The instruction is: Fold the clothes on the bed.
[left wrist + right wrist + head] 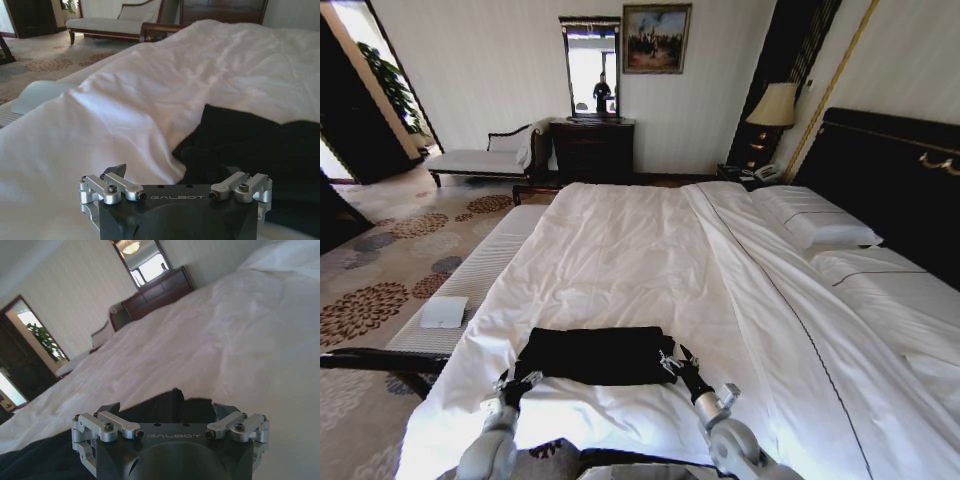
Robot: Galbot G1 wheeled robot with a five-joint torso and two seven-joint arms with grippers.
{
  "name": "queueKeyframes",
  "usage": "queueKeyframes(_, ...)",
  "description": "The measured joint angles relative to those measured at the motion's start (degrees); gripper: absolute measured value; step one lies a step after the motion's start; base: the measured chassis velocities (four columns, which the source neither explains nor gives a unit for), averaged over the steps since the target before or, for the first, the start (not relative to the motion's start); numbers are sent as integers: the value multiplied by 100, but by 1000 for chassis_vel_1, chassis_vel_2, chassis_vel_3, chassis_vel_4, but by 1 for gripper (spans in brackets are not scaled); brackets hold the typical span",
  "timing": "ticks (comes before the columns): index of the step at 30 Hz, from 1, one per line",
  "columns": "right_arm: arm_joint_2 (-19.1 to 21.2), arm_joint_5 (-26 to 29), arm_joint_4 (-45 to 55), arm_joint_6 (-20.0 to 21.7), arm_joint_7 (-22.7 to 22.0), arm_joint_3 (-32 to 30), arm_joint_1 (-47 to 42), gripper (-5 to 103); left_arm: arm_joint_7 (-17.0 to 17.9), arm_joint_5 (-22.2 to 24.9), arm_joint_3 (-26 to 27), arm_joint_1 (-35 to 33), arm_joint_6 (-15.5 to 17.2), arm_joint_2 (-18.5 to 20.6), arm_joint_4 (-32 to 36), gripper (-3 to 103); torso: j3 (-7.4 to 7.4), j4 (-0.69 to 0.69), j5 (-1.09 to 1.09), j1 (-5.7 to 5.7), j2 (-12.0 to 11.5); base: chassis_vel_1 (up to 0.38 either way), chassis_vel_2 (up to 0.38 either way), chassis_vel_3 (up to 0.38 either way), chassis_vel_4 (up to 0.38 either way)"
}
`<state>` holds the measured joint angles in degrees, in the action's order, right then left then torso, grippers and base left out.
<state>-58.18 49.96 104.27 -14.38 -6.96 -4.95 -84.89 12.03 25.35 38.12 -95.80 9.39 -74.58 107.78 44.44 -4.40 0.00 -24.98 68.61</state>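
Black T-shirt [595,355] lying as a folded flat band across the near end of the bed [650,260], on the white duvet [620,250], well short of the pillows [825,225] by the dark headboard [890,170]. Left claw [517,377] sitting at the shirt's left end, fingers spread with the tips at the fabric edge, dark cloth showing just beyond the body in the left wrist view. Right claw [672,362] sitting at the right end, likewise spread, black fabric [165,405] bunching between its finger links. Long white bench [470,285] running beside the bed on the left, carrying a small pale folded item [444,312].
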Motion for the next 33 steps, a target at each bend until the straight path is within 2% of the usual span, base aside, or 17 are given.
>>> queueKeyframes(7,-181,270,169,210,-367,-41,-353,100,-10,609,478,-31,-124,-38,495,100,0,-2,0,0,0,0,0,0,0)
queueKeyframes(10,-287,561,312,322,-465,-143,-573,100,-25,1076,1020,-45,-130,-76,954,100,0,-2,0,0,0,0,0,0,0)
queueKeyframes(12,-298,620,342,339,-478,-153,-594,100,-23,1108,1076,-42,-128,-76,990,100,0,-2,0,0,0,0,0,0,0)
queueKeyframes(16,-519,1015,533,478,-578,-201,-690,100,60,1220,1574,-27,-74,-78,1110,100,0,-2,-1,0,0,0,0,0,0)
queueKeyframes(20,-740,1126,492,531,-578,-186,-600,100,78,1241,1717,-132,-60,-94,1082,100,0,-1,-1,0,0,0,0,0,0)
queueKeyframes(26,-1061,1167,397,582,-575,-132,-549,100,89,1248,1732,-262,-62,-208,1165,100,0,-1,0,0,1,0,0,0,0)
queueKeyframes(33,-1184,1165,348,590,-592,-111,-622,100,98,1231,1665,-293,-55,-302,1303,100,1,-2,0,0,0,0,0,0,0)
